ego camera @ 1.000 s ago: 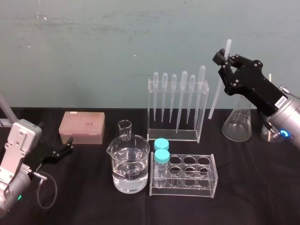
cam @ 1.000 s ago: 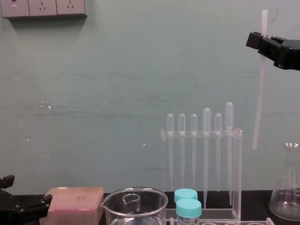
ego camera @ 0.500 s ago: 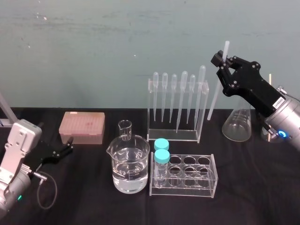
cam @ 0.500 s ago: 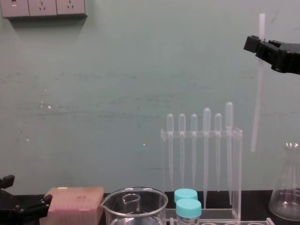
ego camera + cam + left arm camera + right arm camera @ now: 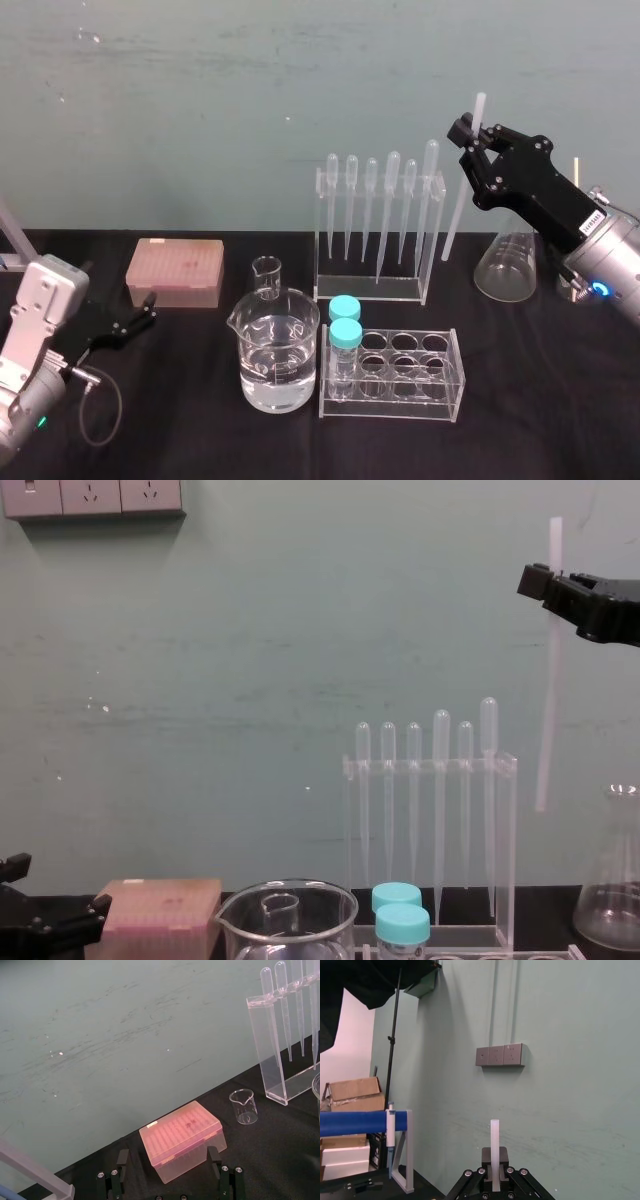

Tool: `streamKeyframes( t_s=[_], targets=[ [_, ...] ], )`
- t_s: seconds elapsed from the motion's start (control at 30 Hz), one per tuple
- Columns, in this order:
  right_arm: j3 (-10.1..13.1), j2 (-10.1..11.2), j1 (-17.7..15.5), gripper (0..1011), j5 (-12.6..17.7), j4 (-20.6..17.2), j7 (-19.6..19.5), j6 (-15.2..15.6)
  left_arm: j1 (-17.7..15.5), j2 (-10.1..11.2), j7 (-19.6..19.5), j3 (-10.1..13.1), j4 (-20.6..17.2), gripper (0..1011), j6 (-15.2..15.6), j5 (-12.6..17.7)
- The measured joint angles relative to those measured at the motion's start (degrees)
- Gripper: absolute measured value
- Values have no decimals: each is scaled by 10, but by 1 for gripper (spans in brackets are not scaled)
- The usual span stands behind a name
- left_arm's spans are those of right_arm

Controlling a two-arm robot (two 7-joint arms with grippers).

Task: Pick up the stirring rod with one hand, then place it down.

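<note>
From the head: 1 large beaker (image 5: pixel 280 352) about half full of clear liquid; 1 small empty beaker (image 5: pixel 266 277) just behind it; 1 pipette rack (image 5: pixel 378 285) hung with 6 pipettes (image 5: pixel 392 215); 1 tube rack (image 5: pixel 400 377) with 2 blue-capped tubes (image 5: pixel 345 338) at its left end; 1 conical flask (image 5: pixel 505 266), apparently empty; 1 pink tip box (image 5: pixel 175 272). The right gripper (image 5: pixel 472 133) is clamped on the stirring rod (image 5: pixel 455 212) near its upper end, in the air between pipette rack and flask; the rod's long axis is close to upright, the lower end leaning toward the rack. The left gripper (image 5: pixel 148 310) lies on the table at the left.

From the left wrist: its fingers are spread, the tip box beyond them.

From the right wrist: a short upper stub of the rod rises between the closed jaws.

From the chest: the rod hangs almost vertical, its lower end clear of the table, beside the flask's neck.
</note>
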Motion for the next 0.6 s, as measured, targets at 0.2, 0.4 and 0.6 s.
streamKeyframes(
  t_s=[0.2,0.4,0.6],
  targets=[
    [-1,0,-1,69,-1,-1,-1,1,0,0,0,0,0,1000,0,0],
    [-1,1,-2,69,-1,-4,-2,2,0,0,0,0,0,1000,0,0],
    [-1,1,-3,69,-1,-3,-1,2,0,0,0,0,0,1000,0,0]
  ],
)
